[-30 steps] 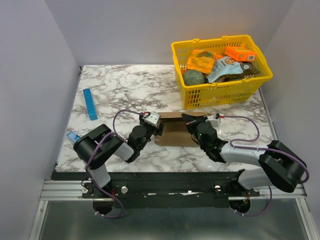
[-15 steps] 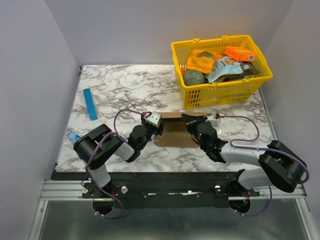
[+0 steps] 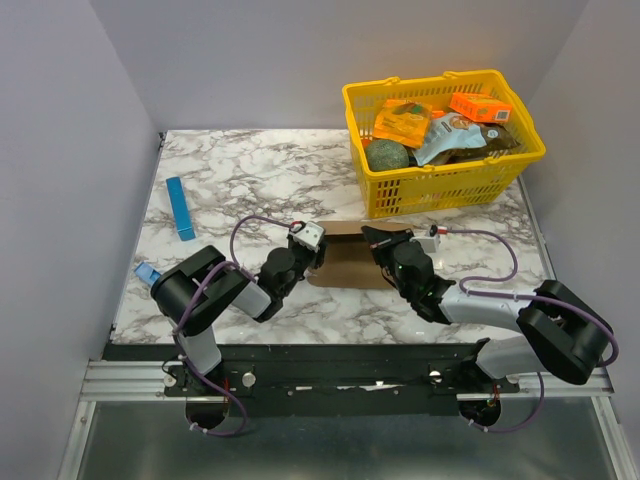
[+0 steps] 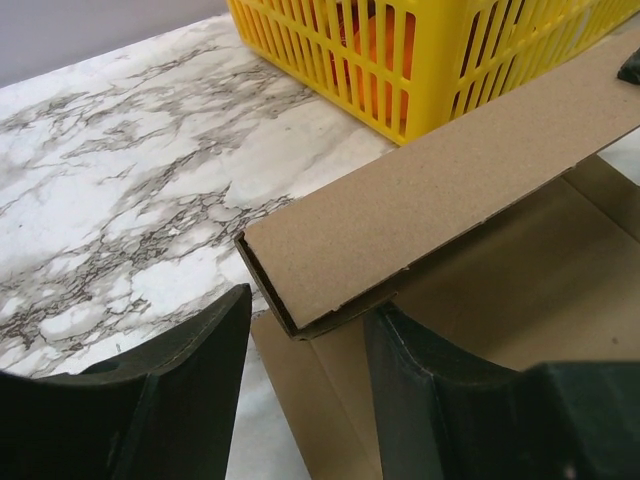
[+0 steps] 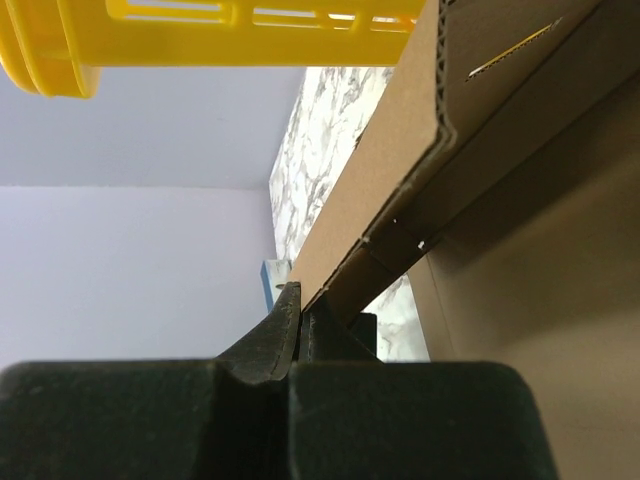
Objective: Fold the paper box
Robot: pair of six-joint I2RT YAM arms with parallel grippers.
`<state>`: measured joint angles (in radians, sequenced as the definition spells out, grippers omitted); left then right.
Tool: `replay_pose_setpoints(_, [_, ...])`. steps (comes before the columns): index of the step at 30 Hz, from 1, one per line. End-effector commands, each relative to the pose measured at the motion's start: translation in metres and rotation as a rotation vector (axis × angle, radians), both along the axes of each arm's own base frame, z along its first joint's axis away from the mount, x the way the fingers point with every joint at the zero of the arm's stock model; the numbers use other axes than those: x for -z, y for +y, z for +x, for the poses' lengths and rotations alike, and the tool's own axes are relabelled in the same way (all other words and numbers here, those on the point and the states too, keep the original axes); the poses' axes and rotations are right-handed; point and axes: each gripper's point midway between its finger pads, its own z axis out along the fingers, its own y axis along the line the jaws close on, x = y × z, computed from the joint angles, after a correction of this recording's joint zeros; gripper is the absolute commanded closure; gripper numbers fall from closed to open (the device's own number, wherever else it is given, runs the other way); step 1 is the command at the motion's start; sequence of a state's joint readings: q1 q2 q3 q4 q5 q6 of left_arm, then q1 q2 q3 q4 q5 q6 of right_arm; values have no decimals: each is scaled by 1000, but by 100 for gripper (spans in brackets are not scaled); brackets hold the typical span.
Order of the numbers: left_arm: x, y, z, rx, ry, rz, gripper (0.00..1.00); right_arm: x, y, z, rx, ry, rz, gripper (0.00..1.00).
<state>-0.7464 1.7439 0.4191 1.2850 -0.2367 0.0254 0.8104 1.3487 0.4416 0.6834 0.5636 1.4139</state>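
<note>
The paper box (image 3: 350,266) is a brown cardboard sheet lying flat between my two grippers, its far long flap (image 4: 450,190) raised and doubled over. The left gripper (image 3: 318,251) is at the sheet's left end. In the left wrist view this gripper (image 4: 305,340) is open and straddles the corner of that flap, with the left finger (image 4: 190,380) well clear of the card. The right gripper (image 3: 377,240) is near the flap's middle. In the right wrist view this gripper (image 5: 303,305) is shut, pinching the edge of the paper box (image 5: 520,300).
A yellow basket (image 3: 440,190) holding orange packets and other goods stands just beyond the sheet, and shows close behind the flap as the basket (image 4: 330,50). A thin blue strip (image 3: 180,208) lies at the far left. A small light blue object (image 3: 146,272) sits by the left arm.
The left jaws have narrowed around the flap's corner and the left gripper has edged slightly toward the sheet. The right arm and the cardboard have stayed put.
</note>
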Motion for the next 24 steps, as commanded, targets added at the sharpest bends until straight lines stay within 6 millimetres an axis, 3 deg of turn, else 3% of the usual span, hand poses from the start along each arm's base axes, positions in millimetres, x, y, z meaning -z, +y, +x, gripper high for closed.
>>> replay_pose_setpoints(1, [-79, 2, 15, -40, -229, -229, 47, 25, 7, -8, -51, 63, -85, 99])
replay_pose_setpoints(11, [-85, 5, 17, -60, -197, -337, 66, 24, 8, -7, -50, 65, -83, 99])
replay_pose_setpoints(14, [-88, 1, 17, -44, -191, -352, 67, 24, 9, -7, -55, 66, -83, 99])
replay_pose_setpoints(24, [-89, -1, 16, 32, -173, -406, 34, 23, 9, -7, -55, 66, -74, 99])
